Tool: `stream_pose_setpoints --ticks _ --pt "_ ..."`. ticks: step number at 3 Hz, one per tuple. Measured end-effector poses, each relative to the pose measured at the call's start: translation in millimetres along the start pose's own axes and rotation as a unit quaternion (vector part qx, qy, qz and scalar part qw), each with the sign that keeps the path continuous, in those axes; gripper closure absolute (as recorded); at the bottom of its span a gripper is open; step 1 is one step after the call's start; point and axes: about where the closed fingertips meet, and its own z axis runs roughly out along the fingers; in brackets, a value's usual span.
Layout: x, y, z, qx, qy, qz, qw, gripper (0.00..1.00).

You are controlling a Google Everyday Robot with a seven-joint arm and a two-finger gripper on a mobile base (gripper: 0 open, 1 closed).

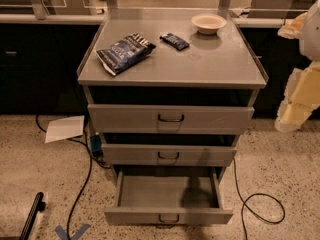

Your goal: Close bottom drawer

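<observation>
Pale pincer [293, 113]: right edge, apart from grey cabinet [172, 69]; spread wide. Shallow grey metal bottom drawer [168, 194]: pulled out, tray interior exposed, dark wire handle [169, 218] front centre.

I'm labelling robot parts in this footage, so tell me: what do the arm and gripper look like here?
The arm shows at the right edge as a smooth, rounded white shell. Below it the gripper, out to the right of the cabinet, is built of blocky, pale cream-yellow segments with flat, angled faces. No cables, markings or sleeves show on either.
</observation>
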Motion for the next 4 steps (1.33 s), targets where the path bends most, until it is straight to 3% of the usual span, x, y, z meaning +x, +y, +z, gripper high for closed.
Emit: stream_pose_setpoints --ticks 2,3,4 --pt "2 8 8 0.003 -0.008 0.014 0.9999 0.00" --pt "0 38 30 0.000 -0.027 0.038 0.9989 0.00" --pt "-2 87 61 -0.022 -0.035 0.072 0.9965 0.00"
